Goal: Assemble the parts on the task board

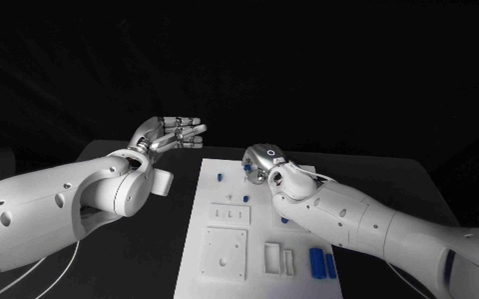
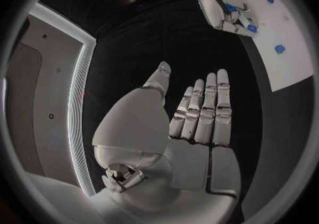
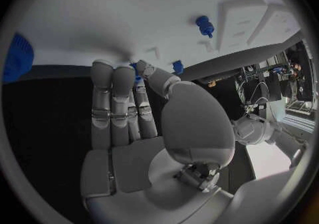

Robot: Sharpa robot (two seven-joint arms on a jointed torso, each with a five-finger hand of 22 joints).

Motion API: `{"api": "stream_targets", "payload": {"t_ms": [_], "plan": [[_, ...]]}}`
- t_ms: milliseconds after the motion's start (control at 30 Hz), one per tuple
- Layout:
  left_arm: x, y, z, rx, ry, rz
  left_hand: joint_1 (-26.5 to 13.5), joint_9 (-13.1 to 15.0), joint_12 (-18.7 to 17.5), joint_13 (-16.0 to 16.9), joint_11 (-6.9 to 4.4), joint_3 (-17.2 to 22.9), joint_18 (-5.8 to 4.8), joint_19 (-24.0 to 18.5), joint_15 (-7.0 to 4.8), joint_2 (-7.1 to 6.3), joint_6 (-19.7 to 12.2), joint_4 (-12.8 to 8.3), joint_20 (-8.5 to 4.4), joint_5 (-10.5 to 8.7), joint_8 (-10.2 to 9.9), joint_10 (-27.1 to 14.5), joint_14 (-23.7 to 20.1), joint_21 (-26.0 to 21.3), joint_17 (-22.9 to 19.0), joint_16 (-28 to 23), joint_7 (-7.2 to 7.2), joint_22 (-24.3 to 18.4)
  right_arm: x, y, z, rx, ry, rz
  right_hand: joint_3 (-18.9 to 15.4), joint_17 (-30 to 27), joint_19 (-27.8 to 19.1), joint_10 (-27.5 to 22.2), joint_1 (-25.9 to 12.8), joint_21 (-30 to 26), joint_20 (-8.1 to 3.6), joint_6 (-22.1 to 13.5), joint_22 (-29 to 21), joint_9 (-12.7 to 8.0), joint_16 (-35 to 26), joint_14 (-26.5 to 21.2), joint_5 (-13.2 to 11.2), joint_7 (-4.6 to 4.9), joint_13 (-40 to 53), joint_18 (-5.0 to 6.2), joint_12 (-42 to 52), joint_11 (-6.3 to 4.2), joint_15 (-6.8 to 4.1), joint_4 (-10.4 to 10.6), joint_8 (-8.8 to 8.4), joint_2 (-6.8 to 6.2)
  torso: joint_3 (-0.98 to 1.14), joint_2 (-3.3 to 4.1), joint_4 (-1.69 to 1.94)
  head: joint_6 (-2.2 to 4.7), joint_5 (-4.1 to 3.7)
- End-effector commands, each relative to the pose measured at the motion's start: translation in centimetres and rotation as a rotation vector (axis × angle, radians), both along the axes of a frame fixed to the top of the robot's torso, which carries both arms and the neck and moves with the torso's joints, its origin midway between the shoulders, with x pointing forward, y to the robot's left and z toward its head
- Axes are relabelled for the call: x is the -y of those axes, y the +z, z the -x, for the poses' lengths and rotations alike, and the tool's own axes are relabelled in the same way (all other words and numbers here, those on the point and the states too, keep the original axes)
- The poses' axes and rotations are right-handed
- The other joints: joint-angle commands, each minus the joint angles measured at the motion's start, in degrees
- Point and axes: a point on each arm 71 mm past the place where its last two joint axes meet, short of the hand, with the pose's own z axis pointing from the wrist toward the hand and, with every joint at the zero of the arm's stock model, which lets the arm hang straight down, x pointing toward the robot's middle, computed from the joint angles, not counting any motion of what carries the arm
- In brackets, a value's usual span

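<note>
Board point(image 1: 225, 188), the white task plate, lay lengthwise down the middle of the black tabletop point(image 1: 399, 174), running from about 12 o'clock near the right hand down to 6 o'clock at the near edge. Several blue parts sat on it: one small piece point(image 1: 219, 174) near the far end at about 11 o'clock of the board's centre, another small one point(image 1: 246, 197) just right of centre, and two longer blue pieces point(image 1: 318, 263) lying side by side at the near right corner, around 5 o'clock. White raised blocks point(image 1: 226, 252) occupied the near half of the board.

The right hand point(image 1: 261, 160) hovered over the board's far right portion, at about 1 o'clock of the board's centre, its fingers pointing down toward the surface. A blue part point(image 1: 248, 167) sat at its fingertips; in the right wrist view the fingers point(image 3: 113, 91) and thumb were drawn together around a small blue piece point(image 3: 135, 69), so the hand appeared to be pinching it against or just above the plate. The left wrist view showed the same hand point(image 2: 223, 6) with blue between its fingers.

The left hand point(image 1: 172, 133) was raised off the board's far left side, at about 10 o'clock, well apart from every part. It held nothing; its fingers point(image 2: 207, 107) were extended and lying close together, thumb set apart, palm released.
</note>
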Motion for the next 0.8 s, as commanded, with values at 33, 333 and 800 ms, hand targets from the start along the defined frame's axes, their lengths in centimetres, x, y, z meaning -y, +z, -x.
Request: {"api": "stream_targets", "payload": {"t_ms": [33,333,800], "plan": [[0.2,0.2,0.0,0.010,-0.012,0.000,0.35,0.07,0.28,0.07,-0.08,0.08,-0.31,-0.46,-0.02,-0.18,0.21,-0.15,0.06,-0.20,0.20,-0.30,-0.37,0.09,-0.04,-0.29,0.10,-0.08,0.0,-0.3,0.0,-0.016,0.004,0.015,0.24,-0.16,0.49,2.37,0.11,-0.97,0.06,0.36,0.34,0.07,-0.35,-0.10,0.34,0.08,0.13,1.04,0.18,-2.25,-0.16,-0.33,0.14,0.71,-0.04,0.06,0.04,0.03,-0.04],[0.1,0.2,0.0,0.010,-0.009,0.000,0.35,0.07,0.28,0.07,-0.08,0.08,-0.31,-0.46,-0.02,-0.18,0.21,-0.15,0.06,-0.20,0.20,-0.30,-0.37,0.09,-0.04,-0.29,0.10,-0.08,0.3,-0.5,-0.2,-0.033,0.000,-0.033,-10.59,-1.74,0.87,-15.63,-1.02,-7.93,2.51,-11.21,-4.04,-0.19,-2.85,-0.26,3.09,0.58,0.10,3.48,0.39,2.20,2.47,3.48,0.15,-3.21,-0.01,0.12,0.00,0.13,0.05],[-0.5,0.1,-0.1,0.003,0.002,-0.002,0.20,0.06,0.29,0.08,-0.07,-0.01,-0.30,-0.47,-0.02,-0.13,0.05,-0.17,0.07,-0.20,0.17,-0.32,-0.36,0.12,-0.04,-0.27,0.12,-0.08,1.6,0.4,0.3,0.005,0.007,-0.101,-19.67,-2.16,3.37,-17.32,4.11,-10.94,2.88,-11.92,-8.69,-0.23,-3.61,0.26,7.24,1.06,-0.11,4.55,0.13,2.49,2.50,10.58,0.05,-4.29,0.10,0.14,-0.28,0.91,0.26]]}}
